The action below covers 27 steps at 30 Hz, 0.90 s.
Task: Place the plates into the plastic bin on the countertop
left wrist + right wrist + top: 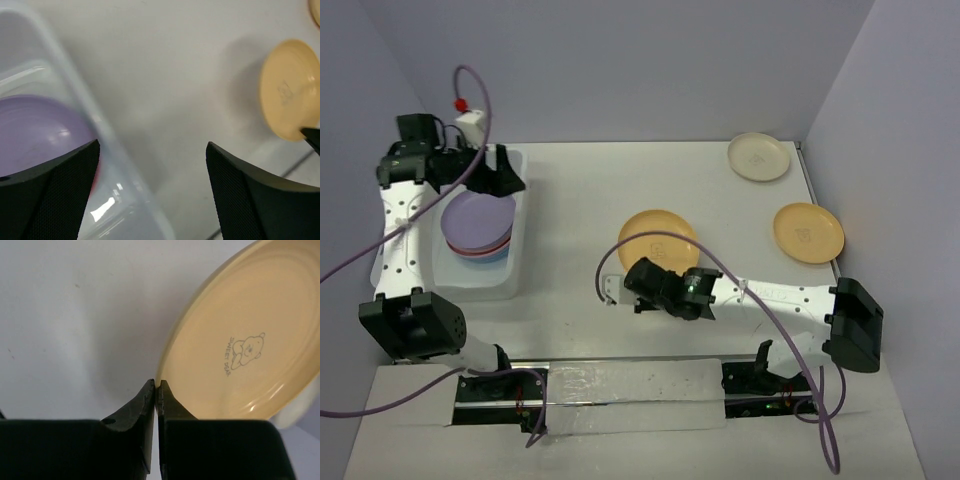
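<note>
Nearest us, the right tool [156,386] has its jaws closed to a slit. The tips appear to nip the near rim of the yellow plate [250,340], which extends away from them over the counter [570,200].

We judge this bite shallow, so on lifting the plate may pivot or slip out.

To the left, the plastic bin [517,272] holds a stack with the purple plate [478,218] on top. The left tool [152,146] hangs wide open over its far end and could block a drop.

Farthest lie the orange plate [808,232] and cream plate [758,157].

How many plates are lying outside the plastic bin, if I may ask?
3: one orange-yellow round plastic plate mid-table, pinched by the right claw; a second orange-yellow plate to its right; a cream round plate beyond that.
</note>
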{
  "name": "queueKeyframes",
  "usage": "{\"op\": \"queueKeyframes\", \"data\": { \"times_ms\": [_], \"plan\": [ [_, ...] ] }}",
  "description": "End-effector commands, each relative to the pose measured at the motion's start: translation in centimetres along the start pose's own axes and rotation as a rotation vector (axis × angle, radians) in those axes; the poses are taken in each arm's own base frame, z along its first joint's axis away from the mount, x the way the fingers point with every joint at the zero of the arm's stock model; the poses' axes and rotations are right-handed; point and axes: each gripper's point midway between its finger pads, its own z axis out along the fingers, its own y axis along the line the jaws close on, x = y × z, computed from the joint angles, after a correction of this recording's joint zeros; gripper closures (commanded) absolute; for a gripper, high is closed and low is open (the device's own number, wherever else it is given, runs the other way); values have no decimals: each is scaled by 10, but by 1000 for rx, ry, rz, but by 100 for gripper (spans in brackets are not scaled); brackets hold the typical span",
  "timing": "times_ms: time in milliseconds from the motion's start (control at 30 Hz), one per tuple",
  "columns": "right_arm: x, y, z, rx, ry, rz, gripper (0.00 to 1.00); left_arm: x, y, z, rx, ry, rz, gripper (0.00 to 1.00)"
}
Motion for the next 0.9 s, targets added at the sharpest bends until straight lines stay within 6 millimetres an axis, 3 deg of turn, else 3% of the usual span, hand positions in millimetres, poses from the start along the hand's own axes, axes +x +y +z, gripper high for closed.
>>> {"op": "queueKeyframes", "data": {
  "times_ms": [0, 267, 500, 700, 833, 867],
  "plan": [
    [-16, -35, -18, 308, -6, -202, 100, 25, -75, 30, 170, 86, 47, 10],
    [-47, -19, -35, 364, -67, -309, 100, 65, -154, 75, 266, 200, 174, 11],
    [-66, -7, -40, 322, -108, -298, 100, 77, -185, 96, 291, 233, 241, 12],
    [-70, -5, -43, 328, -122, -299, 100, 74, -185, 108, 264, 226, 242, 21],
    [-73, -3, -47, 325, -138, -290, 100, 71, -172, 116, 187, 216, 240, 41],
    [-73, -2, -48, 324, -137, -289, 100, 70, -170, 118, 176, 212, 239, 50]
  ]
}}
